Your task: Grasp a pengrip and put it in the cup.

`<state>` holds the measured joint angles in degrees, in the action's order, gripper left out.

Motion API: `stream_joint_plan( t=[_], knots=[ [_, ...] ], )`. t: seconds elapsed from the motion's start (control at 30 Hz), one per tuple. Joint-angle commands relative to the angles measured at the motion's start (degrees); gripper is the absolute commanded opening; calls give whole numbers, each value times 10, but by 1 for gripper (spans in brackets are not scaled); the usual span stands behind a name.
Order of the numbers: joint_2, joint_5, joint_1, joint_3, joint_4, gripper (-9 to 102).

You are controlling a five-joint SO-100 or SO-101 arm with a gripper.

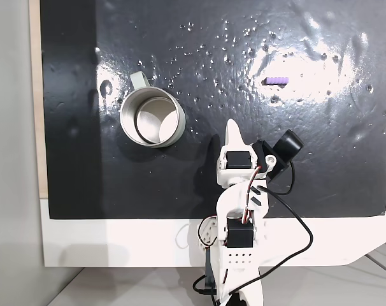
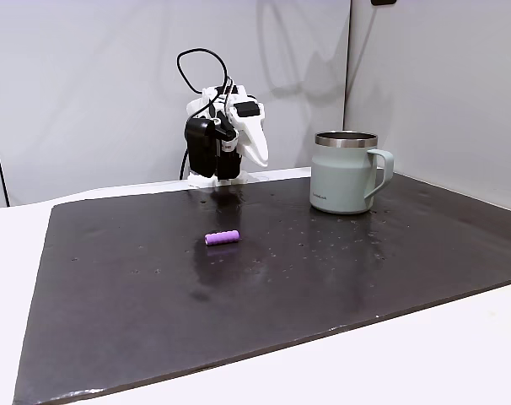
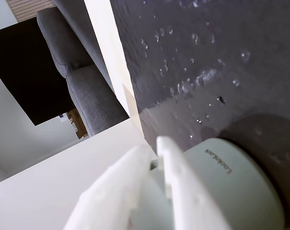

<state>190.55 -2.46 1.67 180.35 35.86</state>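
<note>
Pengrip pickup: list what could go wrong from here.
1. The pengrip is a tiny cylinder lying on its side on the glossy black mat; it may roll or slip away as the hand closes.
2. The hand sits folded back, fingers nearly together, near the cup; swinging out could knock it.

Bright, even light; white glare on the wet black mat (image 1: 295, 57); blurred wrist-view foreground.
</note>
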Motion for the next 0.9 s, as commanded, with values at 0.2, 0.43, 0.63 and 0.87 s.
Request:
stream_joint_plan(
  t=[0.2,0.43,0.63,0.87],
  knots=[
    [7,-1,6,24,4,0],
    [7,13,5,20,-4,0],
    [8,23,-11,-63,45,0],
    [-87,47,4,-234,105,0]
  ],
)
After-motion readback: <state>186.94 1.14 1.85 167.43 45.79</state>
